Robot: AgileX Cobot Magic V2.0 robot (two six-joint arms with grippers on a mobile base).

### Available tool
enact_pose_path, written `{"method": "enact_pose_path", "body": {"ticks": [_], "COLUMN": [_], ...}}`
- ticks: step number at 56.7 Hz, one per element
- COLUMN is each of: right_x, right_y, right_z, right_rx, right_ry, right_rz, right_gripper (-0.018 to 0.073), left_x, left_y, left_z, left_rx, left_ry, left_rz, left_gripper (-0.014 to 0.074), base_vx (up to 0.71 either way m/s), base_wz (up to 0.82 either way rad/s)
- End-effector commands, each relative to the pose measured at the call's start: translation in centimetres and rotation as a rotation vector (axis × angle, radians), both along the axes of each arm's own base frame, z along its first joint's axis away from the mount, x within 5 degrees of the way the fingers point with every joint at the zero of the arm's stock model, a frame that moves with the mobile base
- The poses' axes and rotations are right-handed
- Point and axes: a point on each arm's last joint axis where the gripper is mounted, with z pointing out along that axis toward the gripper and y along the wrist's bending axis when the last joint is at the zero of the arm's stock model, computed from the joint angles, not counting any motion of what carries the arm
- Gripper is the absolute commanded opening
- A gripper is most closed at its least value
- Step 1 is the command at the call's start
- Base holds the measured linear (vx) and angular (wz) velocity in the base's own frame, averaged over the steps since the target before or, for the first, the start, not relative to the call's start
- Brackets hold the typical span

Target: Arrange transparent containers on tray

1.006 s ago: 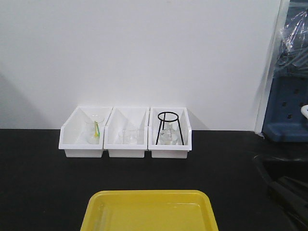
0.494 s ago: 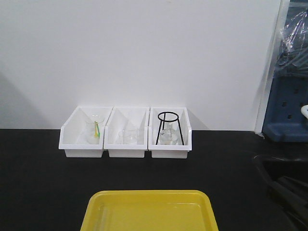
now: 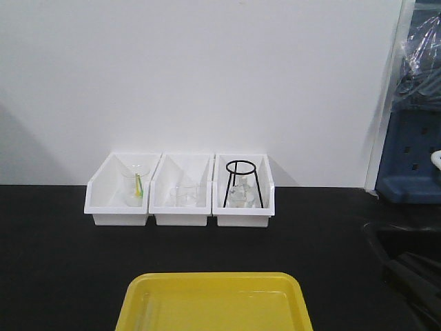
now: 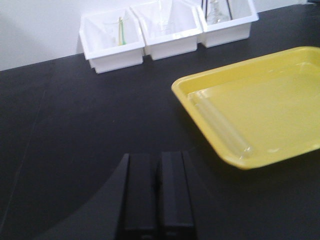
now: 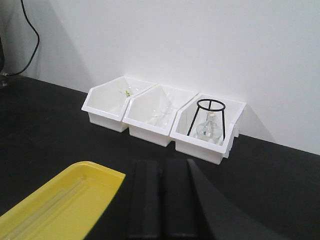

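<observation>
The yellow tray (image 3: 213, 303) sits at the table's front edge. In the left wrist view a clear test tube (image 4: 221, 125) lies along the left inner edge of the yellow tray (image 4: 280, 105). Whether a second tube lies beside it I cannot tell. The right wrist view shows only faint tube outlines (image 5: 47, 204) in the tray (image 5: 75, 200). My left gripper (image 4: 157, 159) is shut and empty above the black table, left of the tray. My right gripper (image 5: 161, 164) is also shut and empty, just right of the tray's corner.
Three white bins stand in a row against the back wall: the left bin (image 3: 117, 200) holds a flask with a green stick, the middle bin (image 3: 180, 200) small beakers, and the right bin (image 3: 242, 196) a black wire stand over glassware. My dark right arm (image 3: 413, 283) shows at the lower right.
The right arm at the lower right edge has not moved. The tray and bins have not moved.
</observation>
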Motion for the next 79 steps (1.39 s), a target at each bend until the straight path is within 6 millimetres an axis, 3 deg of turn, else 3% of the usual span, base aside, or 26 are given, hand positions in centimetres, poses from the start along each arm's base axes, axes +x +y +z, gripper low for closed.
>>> {"method": "enact_pose_path", "body": {"ticks": [1,6,68,74,79], "right_x": [-0.1,-0.1,0.0,-0.4,-1.1], "right_y": [0.1,0.0,0.0,-0.5,-1.7], "right_z": [1.8,1.7,1.6,0.7,-1.4], "right_rx": [0.034,0.031,0.026,0.006,0.019], "right_ry": [-0.112,-0.105,-0.094,-0.107,-0.091], "right_rz": [0.010,0.009,0.007,-0.012,-0.077], "right_gripper": [-0.0013,-0.0013,-0.0013,-0.0013,-0.0013], "left_x": [0.1,0.4,0.3,0.3,0.3], "left_y": [0.2,0.2,0.2,0.2,0.2], "left_z": [-0.5,-2.3,-2.1,-2.1,-2.1], "left_rx": [-0.029,-0.034,0.009,0.009,0.009], "left_ry": [-0.133,-0.090,-0.083,-0.083,-0.083], "left_rz": [0.029,0.035,0.029,0.029,0.029], "left_gripper": [-0.0008,-0.0008,-0.0008,-0.0008,-0.0008], "base_vx": [0.00,0.00,0.00,0.00,0.00], "base_wz": [0.00,0.00,0.00,0.00,0.00]}}
